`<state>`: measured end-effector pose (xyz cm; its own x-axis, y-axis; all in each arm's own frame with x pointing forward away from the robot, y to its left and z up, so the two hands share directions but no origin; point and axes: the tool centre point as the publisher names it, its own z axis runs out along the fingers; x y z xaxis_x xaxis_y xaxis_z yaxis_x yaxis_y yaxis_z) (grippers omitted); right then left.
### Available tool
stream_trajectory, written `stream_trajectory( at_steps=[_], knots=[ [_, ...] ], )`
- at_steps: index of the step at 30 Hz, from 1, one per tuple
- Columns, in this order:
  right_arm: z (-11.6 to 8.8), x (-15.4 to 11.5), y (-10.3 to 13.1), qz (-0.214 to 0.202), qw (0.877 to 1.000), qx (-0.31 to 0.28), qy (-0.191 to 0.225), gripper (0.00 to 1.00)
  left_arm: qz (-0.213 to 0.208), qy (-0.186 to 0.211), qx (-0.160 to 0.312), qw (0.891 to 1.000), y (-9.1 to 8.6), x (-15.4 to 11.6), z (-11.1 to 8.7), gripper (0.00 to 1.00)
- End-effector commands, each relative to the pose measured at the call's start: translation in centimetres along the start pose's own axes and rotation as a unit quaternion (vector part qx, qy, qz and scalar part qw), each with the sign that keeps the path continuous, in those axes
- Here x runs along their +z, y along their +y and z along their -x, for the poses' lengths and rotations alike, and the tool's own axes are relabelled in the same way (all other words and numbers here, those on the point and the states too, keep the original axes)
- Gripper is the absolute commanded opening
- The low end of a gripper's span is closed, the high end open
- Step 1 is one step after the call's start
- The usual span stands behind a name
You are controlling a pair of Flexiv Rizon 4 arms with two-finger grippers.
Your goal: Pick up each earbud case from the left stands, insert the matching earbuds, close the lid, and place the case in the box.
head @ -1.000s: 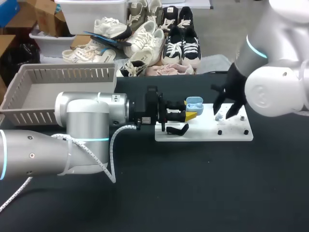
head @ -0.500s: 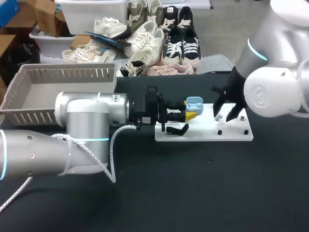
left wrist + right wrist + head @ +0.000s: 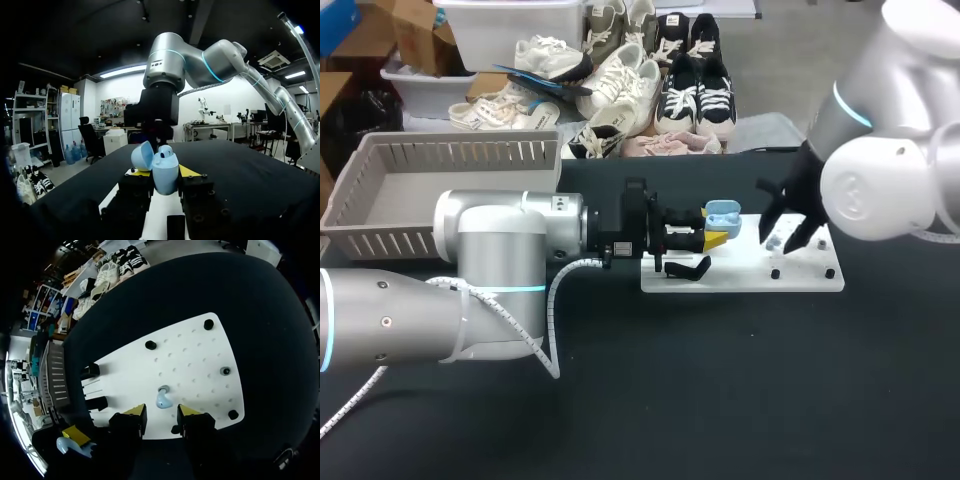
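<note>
**Status check: one side holding, the other hovering**

In the head view my left gripper (image 3: 716,238) sits mid-frame. Its fingers are clamped on the light blue egg-shaped plastic earbud case (image 3: 721,212), lid flipped open, over the left end of the white perforated board (image 3: 740,278). The left wrist view shows that case squeezed between both fingers.

My right gripper (image 3: 160,411) comes in from the right side of the frame and hangs over the board's right half, fingers spread apart. The small light blue earbud (image 3: 162,399) lies on the board just ahead of the gap between those yellow tips.

The grey slatted plastic box (image 3: 380,240) is at the upper left, well apart from the case.
</note>
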<state>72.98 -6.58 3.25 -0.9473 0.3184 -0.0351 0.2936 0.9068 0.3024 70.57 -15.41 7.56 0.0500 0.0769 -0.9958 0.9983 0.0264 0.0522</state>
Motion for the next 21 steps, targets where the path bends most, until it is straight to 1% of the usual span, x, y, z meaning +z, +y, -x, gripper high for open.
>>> stream_trajectory(
  at_steps=[1,15,21],
  knots=[
    [0.08,0.14,0.10,0.004,1.000,0.002,-0.001,0.37,0.001,-0.001,0.001,1.000,-0.01,0.02,-0.07,0.00],
    [0.13,0.41,0.32,0.010,1.000,0.007,-0.004,0.37,0.001,-0.001,0.001,1.000,-0.01,0.02,-0.07,0.00],
    [0.28,0.45,0.04,0.009,1.000,0.012,-0.004,0.36,0.001,-0.001,0.001,1.000,-0.01,0.02,-0.07,0.00]
  ],
)
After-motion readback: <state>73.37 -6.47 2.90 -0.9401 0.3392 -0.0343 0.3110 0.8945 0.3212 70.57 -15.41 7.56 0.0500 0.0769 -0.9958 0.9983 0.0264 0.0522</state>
